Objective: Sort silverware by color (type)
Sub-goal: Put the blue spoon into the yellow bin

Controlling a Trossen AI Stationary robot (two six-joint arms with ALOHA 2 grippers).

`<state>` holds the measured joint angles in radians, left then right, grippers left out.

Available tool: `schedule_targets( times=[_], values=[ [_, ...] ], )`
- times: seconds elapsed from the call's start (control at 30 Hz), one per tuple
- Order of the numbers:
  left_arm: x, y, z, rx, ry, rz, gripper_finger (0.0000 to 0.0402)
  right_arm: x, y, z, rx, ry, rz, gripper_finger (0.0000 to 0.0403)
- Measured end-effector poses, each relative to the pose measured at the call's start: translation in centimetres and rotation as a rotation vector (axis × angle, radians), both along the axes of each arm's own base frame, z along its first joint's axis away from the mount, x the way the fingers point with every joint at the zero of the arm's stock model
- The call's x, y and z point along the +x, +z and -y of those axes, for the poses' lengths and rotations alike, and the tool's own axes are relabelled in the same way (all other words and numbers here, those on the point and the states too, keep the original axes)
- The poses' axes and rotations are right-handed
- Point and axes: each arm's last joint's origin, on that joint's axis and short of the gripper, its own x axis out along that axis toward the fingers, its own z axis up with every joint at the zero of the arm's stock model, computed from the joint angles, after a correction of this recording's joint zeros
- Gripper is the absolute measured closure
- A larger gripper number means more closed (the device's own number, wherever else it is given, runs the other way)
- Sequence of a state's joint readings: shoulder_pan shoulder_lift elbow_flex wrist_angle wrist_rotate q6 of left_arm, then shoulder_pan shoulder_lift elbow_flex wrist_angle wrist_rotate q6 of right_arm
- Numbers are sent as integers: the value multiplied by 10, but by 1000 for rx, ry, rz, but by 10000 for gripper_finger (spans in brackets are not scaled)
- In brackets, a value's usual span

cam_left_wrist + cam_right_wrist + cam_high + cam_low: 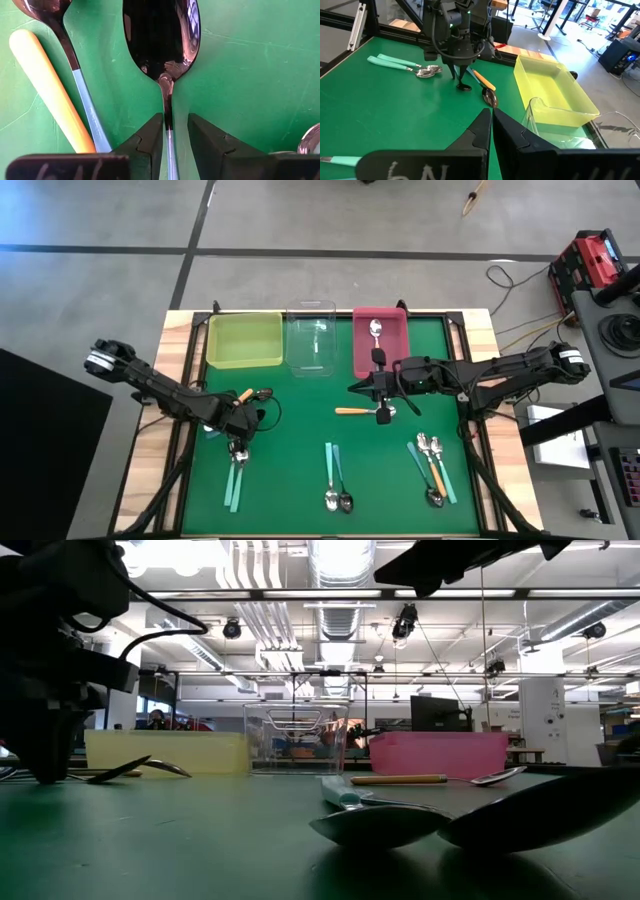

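The silverware lies scattered over the green mat (300, 430): a pair of teal-handled spoons at the near left (236, 480), another teal pair at near centre (335, 480), a mixed orange and teal cluster at the near right (432, 470), one orange-handled spoon (362, 411) mid-table, and one spoon already inside the pink bin (380, 340) at the far side.

The left gripper (175, 131) is low over the left part of the mat, its fingers narrowed around the thin neck of a dark-bowled teal spoon (162, 45), pinching it or all but touching; an orange-handled spoon (50, 95) and another teal one (82, 100) lie just beside it. This looks like the grasp step of one sorting cycle. The next move calls for a firm pinch on that slim neck, a clean lift without dragging the neighbours, then a carry to whichever bin takes teal. That is probably the yellow bin (244, 340) or the clear bin (311, 338), though I cannot tell which.

The right gripper (491, 120) hangs above mid-table, fingers shut on nothing, waiting.

The mat sits on a wooden table with a black frame. Beyond it is an open workshop with ceiling ducts, lights and desks with monitors.
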<state>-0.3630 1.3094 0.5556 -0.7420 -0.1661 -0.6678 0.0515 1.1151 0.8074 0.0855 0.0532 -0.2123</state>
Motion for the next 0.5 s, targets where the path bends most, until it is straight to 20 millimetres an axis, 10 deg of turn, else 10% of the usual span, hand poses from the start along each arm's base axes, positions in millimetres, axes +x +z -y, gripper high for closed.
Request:
schedule_targets(
  times=[0.5],
  values=[
    [0, 0, 0, -6, 6, -3, 398, 0, 0, 0, 0, 0, -1, 394]
  ],
)
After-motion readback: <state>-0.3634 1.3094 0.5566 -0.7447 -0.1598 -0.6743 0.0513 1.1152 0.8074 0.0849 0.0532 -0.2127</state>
